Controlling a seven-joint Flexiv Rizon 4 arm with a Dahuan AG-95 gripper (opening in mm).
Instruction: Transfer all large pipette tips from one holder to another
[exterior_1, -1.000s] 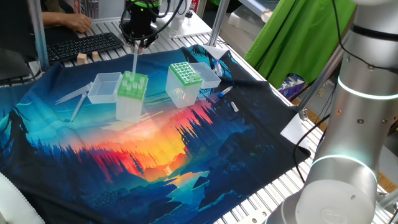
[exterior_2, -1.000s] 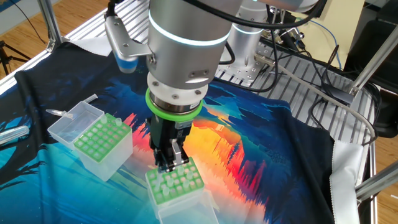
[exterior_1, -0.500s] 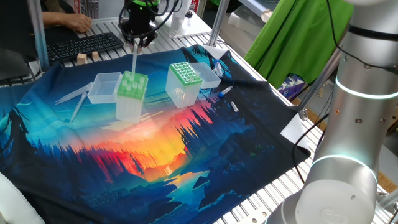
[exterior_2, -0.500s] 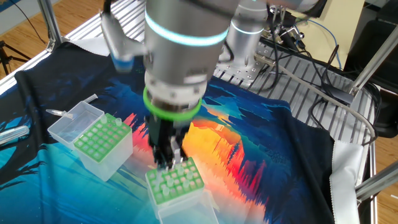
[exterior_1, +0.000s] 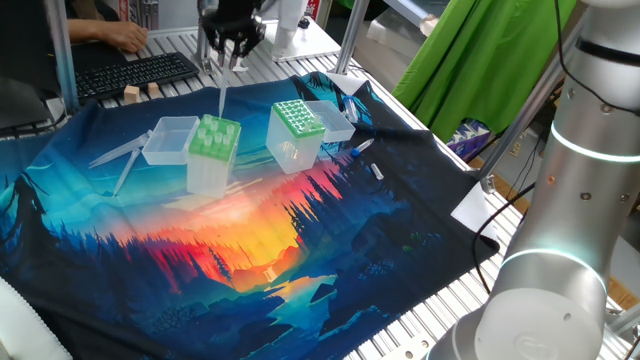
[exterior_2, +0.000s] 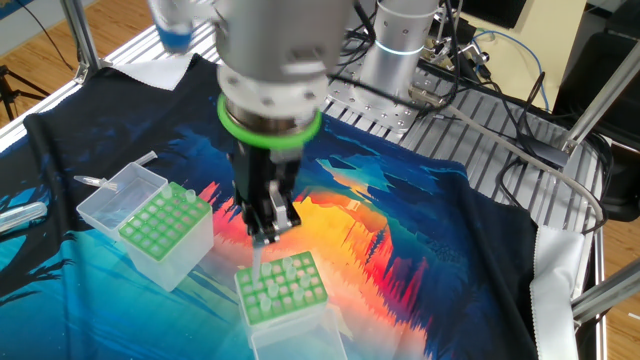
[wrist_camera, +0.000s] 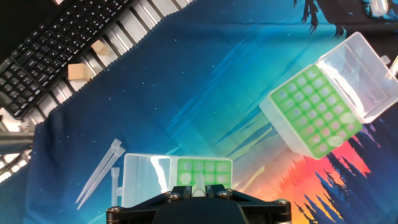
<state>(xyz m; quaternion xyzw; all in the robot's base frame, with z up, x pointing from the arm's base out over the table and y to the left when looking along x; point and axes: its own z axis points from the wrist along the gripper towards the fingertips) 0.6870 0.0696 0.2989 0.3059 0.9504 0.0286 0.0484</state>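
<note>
At six o'clock in the hand view, the black two-finger gripper (exterior_1: 228, 57) is clamped on a clear tapering pipette tip (exterior_1: 222, 98) above the light-green-topped translucent holder (exterior_1: 211, 140). Lift until it clears the plate, then carry it toward two o'clock to the dotted light-green-topped holder (wrist_camera: 315, 112), keeping it vertical.

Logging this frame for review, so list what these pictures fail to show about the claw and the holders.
- Hand view: the claw's hold on the pipette tip is covered by the black hand body at the bottom edge.
- One fixed view: the tips standing in the light-green holder are too small to count.
</note>
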